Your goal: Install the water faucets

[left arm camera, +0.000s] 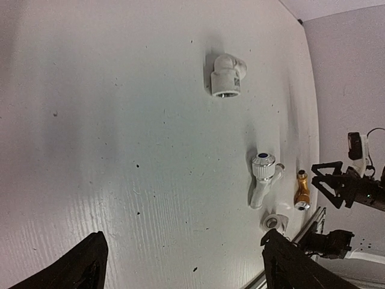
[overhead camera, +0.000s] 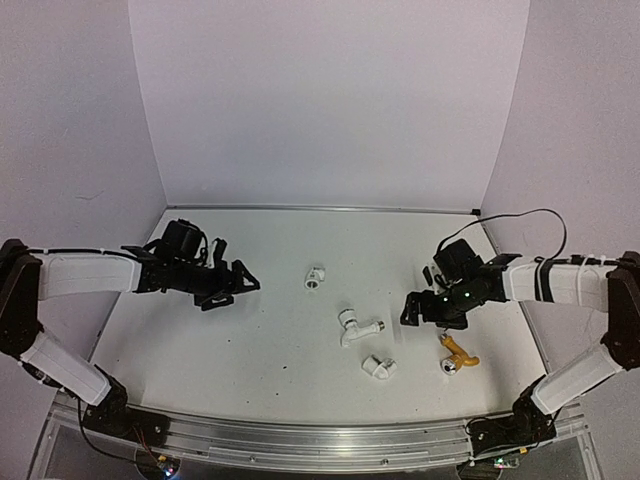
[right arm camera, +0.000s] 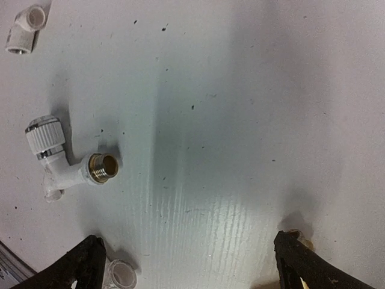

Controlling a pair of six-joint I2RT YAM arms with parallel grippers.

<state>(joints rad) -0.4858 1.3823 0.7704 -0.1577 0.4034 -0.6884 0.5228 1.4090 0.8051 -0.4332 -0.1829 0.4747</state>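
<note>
Hovering over the table [overhead camera: 270,240], we keep our left gripper [overhead camera: 235,292] and right gripper [overhead camera: 408,312] spread wide, grasping nothing. The white faucet [overhead camera: 358,328] lies lower centre and the yellow-gold faucet [overhead camera: 458,354] lower right, near the right gripper. Open tabletop stretches up to the back wall. The dark label on the pipe fitting [left arm camera: 226,75] is unreadable.

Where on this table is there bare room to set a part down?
Bare: the far strip between back wall and far fitting; also near left, between left gripper and white faucet. Crowded: near right, around the near fitting, yellow faucet and right gripper.
</note>
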